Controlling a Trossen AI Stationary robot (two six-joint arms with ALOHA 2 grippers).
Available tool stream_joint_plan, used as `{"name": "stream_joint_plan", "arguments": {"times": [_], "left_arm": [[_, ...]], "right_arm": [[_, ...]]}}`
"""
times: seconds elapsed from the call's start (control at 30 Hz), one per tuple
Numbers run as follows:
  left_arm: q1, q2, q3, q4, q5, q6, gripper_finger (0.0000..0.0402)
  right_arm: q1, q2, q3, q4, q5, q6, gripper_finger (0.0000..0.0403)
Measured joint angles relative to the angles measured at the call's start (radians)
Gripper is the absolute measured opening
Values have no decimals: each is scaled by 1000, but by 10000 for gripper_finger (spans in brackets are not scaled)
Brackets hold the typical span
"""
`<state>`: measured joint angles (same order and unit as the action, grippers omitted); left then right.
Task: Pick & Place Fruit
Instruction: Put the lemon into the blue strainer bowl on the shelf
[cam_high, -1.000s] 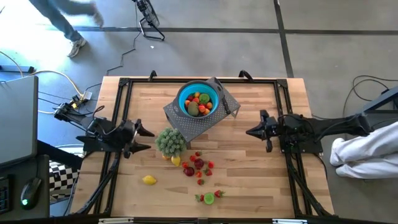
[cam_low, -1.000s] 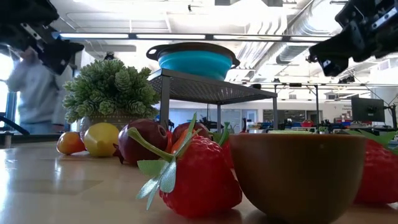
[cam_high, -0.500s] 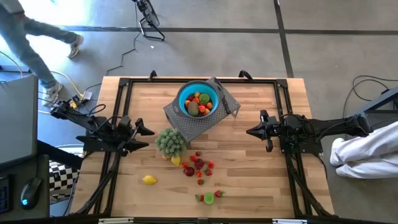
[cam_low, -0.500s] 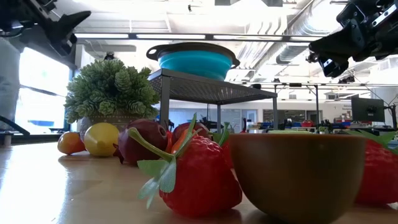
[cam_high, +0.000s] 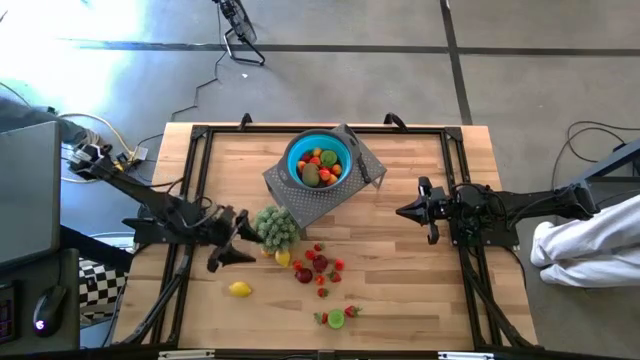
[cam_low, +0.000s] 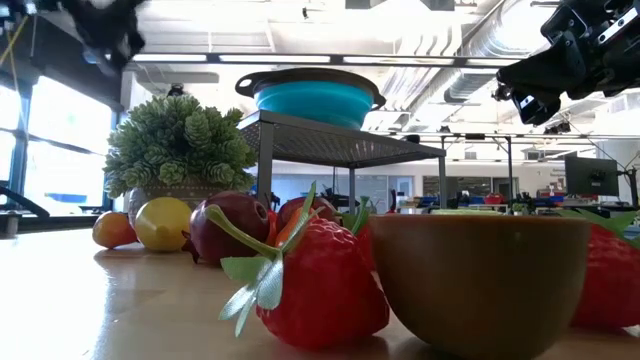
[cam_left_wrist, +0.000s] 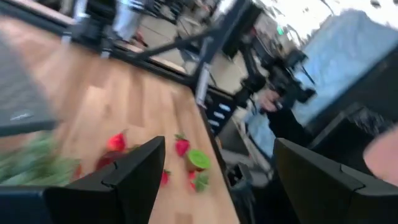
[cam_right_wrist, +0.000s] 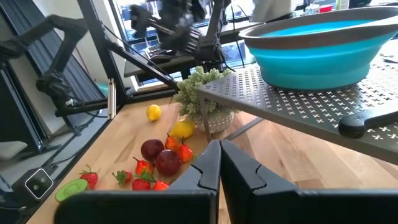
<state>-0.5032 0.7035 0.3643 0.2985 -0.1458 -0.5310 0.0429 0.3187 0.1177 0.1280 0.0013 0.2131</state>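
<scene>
red and yellow fruit (cam_high: 318, 265) judged light, hard, slick; best pinched across middle. left pincer (cam_high: 232, 246) spread wide, empty; right pincer (cam_high: 405, 212) closed, empty.

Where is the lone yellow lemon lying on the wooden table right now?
In the high view, the lone yellow lemon lies on the wooden table toward the left arm's side, apart from the red fruit cluster, just below the open left hand.

robotics lab: exposed ceiling ducts (cam_low: 470, 45), concrete floor (cam_high: 400, 60).
</scene>
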Motion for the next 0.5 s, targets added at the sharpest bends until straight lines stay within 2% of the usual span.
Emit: {"name": "stream_joint_plan", "arguments": {"times": [0.1, 0.2, 0.33, 0.5], "left_arm": [[-75, 83, 100, -82, -10, 24, 294], [-153, 164, 207, -183, -74, -10, 294], [-230, 257, 339, -415, -180, -221, 294], [-284, 382, 462, -692, -232, -521, 294]], "right_arm": [[0, 0, 0, 2, 0, 0, 3], [0, 0, 0, 2, 0, 0, 2], [0, 0, 0, 3, 0, 0, 2], [0, 1, 0, 3, 0, 0, 2]]}}
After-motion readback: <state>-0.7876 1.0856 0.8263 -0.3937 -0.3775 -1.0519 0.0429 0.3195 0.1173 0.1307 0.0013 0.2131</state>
